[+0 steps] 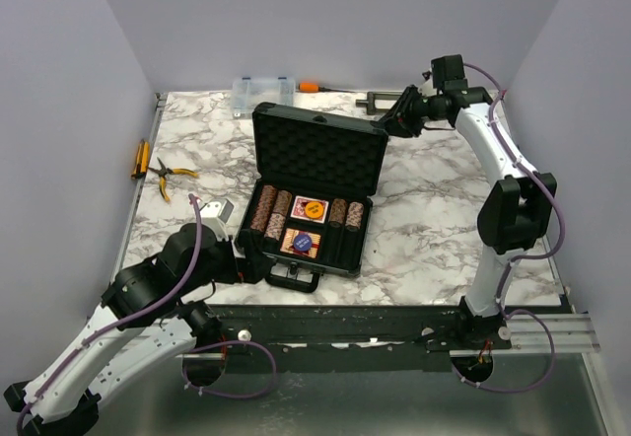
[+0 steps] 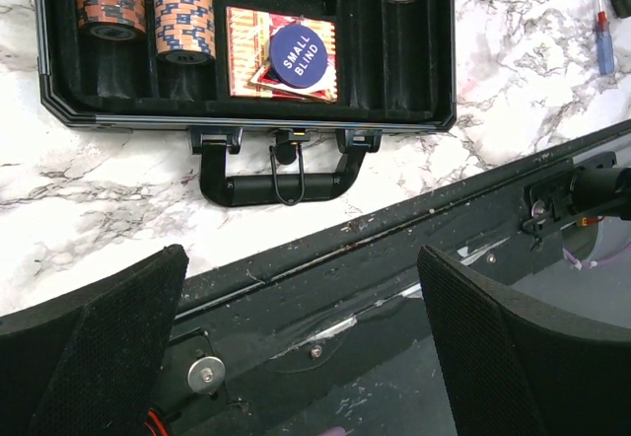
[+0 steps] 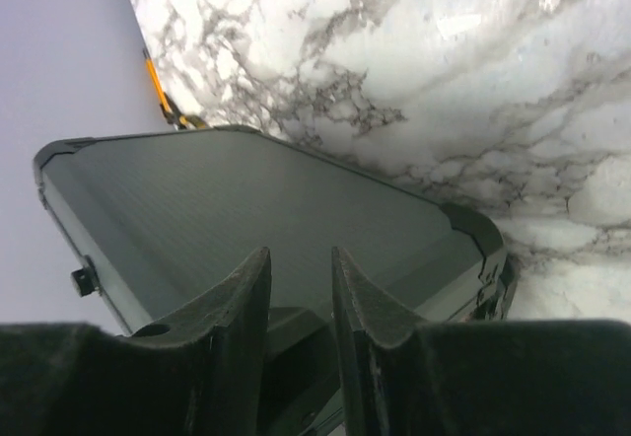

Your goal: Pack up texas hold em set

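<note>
Top view: an open black case [image 1: 363, 231] sits mid-desk [image 1: 444, 229], its lid [image 1: 317, 148] upright, with brown chip stacks [image 1: 268, 211] and red card decks [image 1: 310, 209] inside. The left gripper [image 1: 258, 266] is at the case's front left corner. The right gripper [image 1: 386, 118] is behind the lid's right end.

Left wrist view: the left gripper is released and empty, in front of the case's handle [image 2: 281, 187]. A blue token [image 2: 299, 55] lies on one of the card decks.

Right wrist view: the right gripper is partly open and empty, at the lid's outer face.
</note>
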Controlling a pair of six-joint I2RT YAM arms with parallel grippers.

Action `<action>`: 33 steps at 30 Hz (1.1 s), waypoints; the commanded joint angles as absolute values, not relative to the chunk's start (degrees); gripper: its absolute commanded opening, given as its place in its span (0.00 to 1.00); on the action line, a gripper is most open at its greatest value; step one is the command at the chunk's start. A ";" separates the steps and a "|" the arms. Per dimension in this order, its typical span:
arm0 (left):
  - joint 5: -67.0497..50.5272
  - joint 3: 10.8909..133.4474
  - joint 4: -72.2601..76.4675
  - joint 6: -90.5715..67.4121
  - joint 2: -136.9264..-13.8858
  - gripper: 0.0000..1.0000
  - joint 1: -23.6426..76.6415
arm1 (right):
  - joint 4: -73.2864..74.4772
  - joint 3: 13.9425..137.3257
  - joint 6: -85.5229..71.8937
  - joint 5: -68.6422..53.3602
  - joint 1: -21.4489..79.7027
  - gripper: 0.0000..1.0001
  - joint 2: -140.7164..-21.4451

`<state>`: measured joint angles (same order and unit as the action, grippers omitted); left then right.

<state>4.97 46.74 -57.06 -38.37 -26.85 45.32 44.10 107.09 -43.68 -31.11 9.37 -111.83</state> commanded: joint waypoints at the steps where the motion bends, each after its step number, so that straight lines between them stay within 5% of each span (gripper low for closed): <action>1: 3.70 45.98 -56.57 -37.79 -25.24 0.98 45.03 | 43.90 101.32 -44.14 -34.19 10.97 0.34 -107.33; 33: 2.40 45.27 -55.38 -37.29 -24.01 0.99 45.17 | 43.42 81.95 -45.25 -30.29 15.03 0.36 -89.71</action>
<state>3.99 46.04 -56.42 -38.09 -24.64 45.32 42.11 83.46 -45.47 -31.38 14.55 -92.88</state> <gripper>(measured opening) 0.985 0.359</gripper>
